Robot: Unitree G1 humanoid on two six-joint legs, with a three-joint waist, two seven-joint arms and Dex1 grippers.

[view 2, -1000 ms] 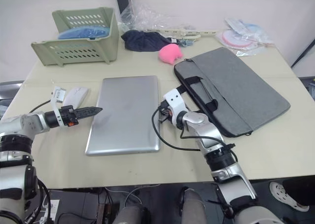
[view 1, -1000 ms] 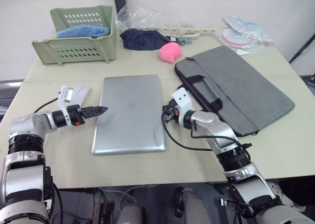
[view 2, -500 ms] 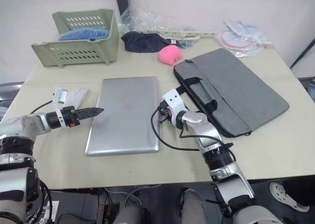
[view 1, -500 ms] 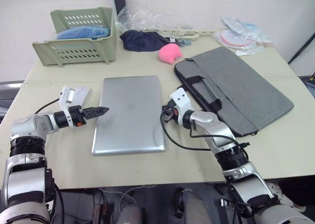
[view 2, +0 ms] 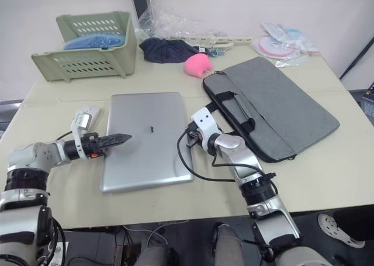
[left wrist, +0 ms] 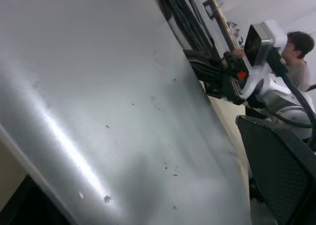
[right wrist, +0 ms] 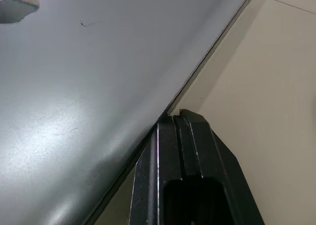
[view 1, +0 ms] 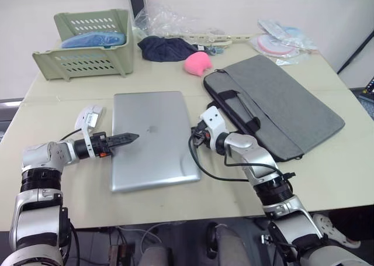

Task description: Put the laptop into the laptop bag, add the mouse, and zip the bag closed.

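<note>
Laptop (view 1: 153, 137): flat smooth silver slab, rounded corners; right jaws pressed together at edge.

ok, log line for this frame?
stage: laptop not bagged | left claw open, over lid | right claw shut, at laptop's edge | bag flat | mouse on table
</note>
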